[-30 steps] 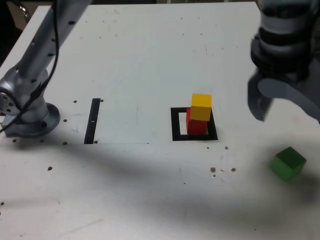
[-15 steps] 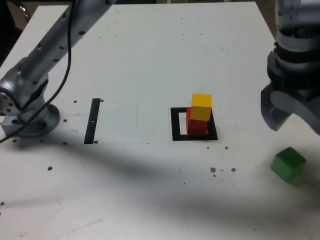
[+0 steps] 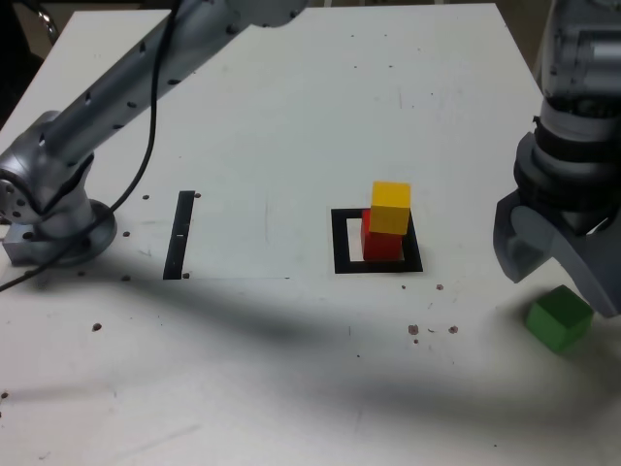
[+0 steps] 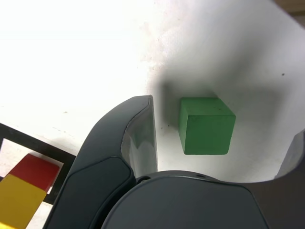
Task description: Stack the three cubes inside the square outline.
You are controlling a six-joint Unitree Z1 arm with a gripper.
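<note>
A yellow cube sits on a red cube inside the black square outline near the table's middle. The green cube lies alone on the white table at the exterior view's right. My gripper hangs open just above it, one jaw on either side. In the wrist view the green cube shows between the open jaws of my gripper, untouched, with the yellow cube and red cube off at the frame's edge.
A thin black strip lies on the table at the exterior view's left. The arm's grey base stands at the far left edge. Small dark specks dot the table near the outline.
My gripper has come down and moved toward the exterior view's right and front, ending over the green cube. The jaws stayed open. The cubes have not moved.
</note>
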